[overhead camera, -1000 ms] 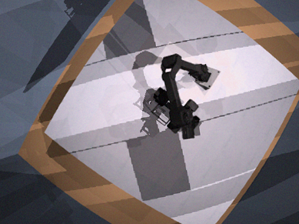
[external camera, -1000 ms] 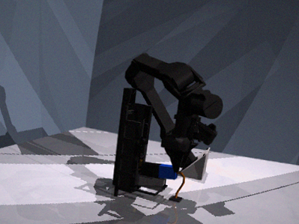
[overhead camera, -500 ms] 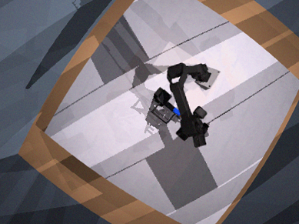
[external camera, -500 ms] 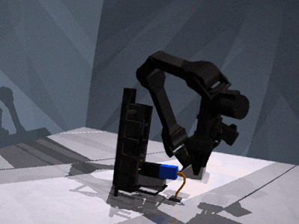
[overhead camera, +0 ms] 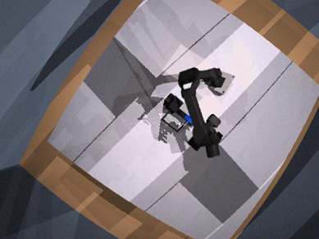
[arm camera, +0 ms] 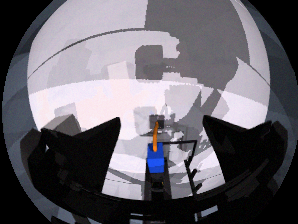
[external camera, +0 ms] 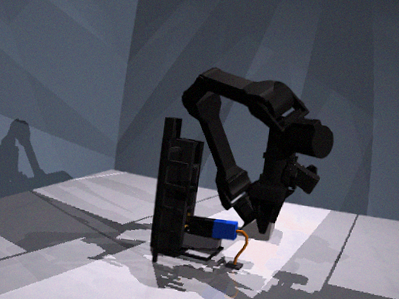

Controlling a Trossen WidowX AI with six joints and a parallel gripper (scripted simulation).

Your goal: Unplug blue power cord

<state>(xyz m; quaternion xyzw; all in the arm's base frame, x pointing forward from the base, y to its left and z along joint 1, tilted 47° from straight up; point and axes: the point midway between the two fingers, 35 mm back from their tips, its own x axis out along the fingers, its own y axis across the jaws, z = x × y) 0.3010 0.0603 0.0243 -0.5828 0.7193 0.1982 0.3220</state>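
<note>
The blue plug [overhead camera: 188,119] [external camera: 225,229] [arm camera: 155,160] lies level, its dark front end towards the upright black power strip [overhead camera: 173,103] [external camera: 179,188]. Small yellowish specks show between that end and the strip in the exterior view; I cannot tell how far the prongs are in or out. The orange cord [external camera: 244,244] [arm camera: 155,136] curves from the plug's back down to a small black block [external camera: 234,266] [arm camera: 156,120]. My gripper [arm camera: 164,120] is wide open and empty. Its fingertips stand apart on either side of the plug in the wrist view, and beyond the plug's cord end in the exterior view.
A thin black rectangular frame [overhead camera: 170,129] [external camera: 204,258] [arm camera: 180,142] stands out low beside the strip. The strip rises tall beside the arm. The arm's base stands on a pale plate [overhead camera: 227,84]. A brown border [overhead camera: 62,89] surrounds the light floor.
</note>
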